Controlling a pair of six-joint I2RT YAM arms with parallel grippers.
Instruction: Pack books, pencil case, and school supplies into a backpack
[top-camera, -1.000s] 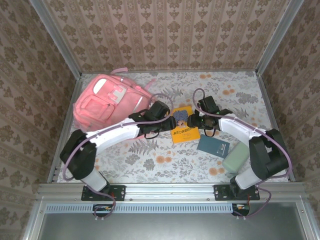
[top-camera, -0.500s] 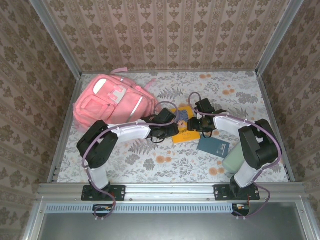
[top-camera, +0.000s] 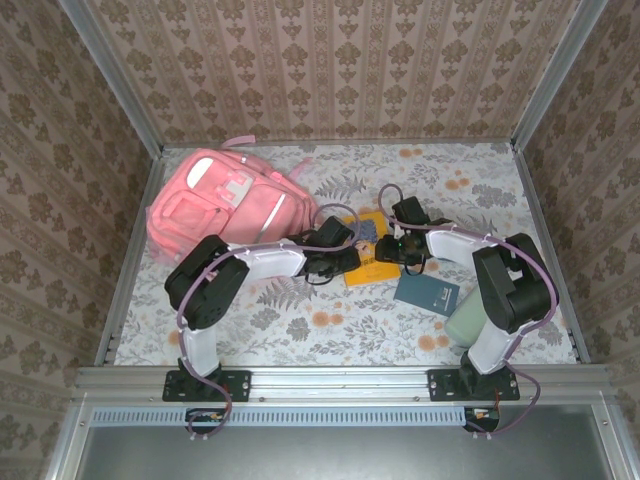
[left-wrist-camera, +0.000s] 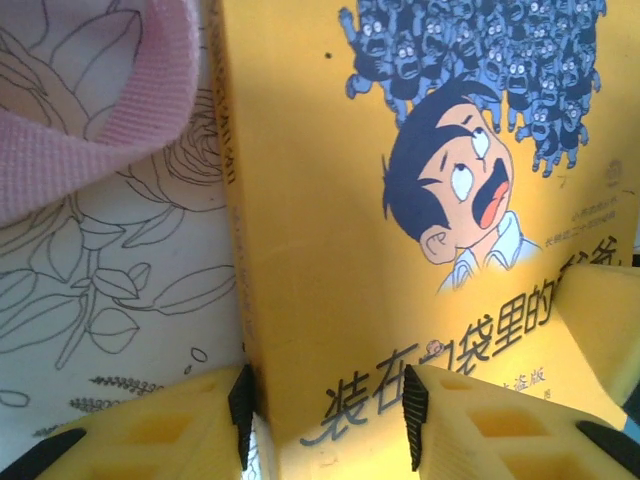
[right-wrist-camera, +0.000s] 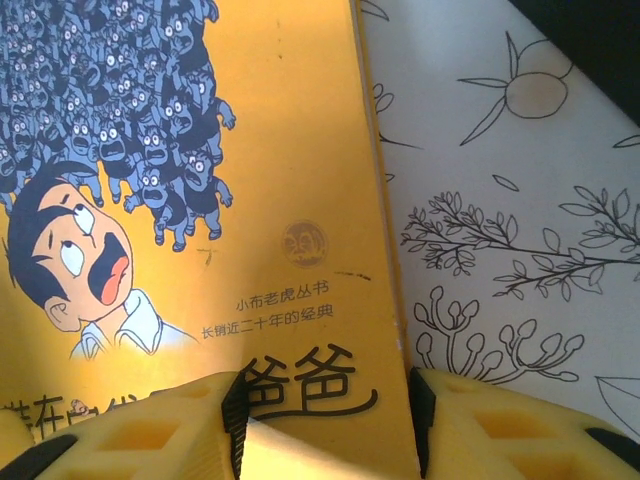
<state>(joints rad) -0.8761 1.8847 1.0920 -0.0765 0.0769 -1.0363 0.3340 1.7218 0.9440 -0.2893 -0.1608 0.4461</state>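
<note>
Nearest the arm bases, the mint pencil case (top-camera: 470, 315) lay right of and nearer than the yellow book (top-camera: 372, 270). A navy book (top-camera: 427, 293) sat between the two, just beside the yellow book's near-right corner. Neither was touched.

The yellow book lay flat on the flowered cloth (top-camera: 300, 320), approx. mid-table. The left gripper (left-wrist-camera: 326, 415) was at its left edge, fingers spread: one over the cloth, one over the cover, the spine between them, not pinching yet. The right gripper (right-wrist-camera: 325, 415) mirrored that at the book's right edge, also spread w/ the edge between its fingers. A pink strap (left-wrist-camera: 120, 100) lay just beside the book's far-left corner.

Step in hand looked like a two-arm pickup of the yellow book. To do it well, prob. close both sides evenly so the book doesn't skid or twist, get a finger under each edge, lift level, & keep the left fingers off the strap.

Farthest, the pink backpack (top-camera: 225, 205) lay left of and beyond the yellow book. The yellow book, navy book & pencil case were all outside it. Couldn't tell whether its zip was open.
</note>
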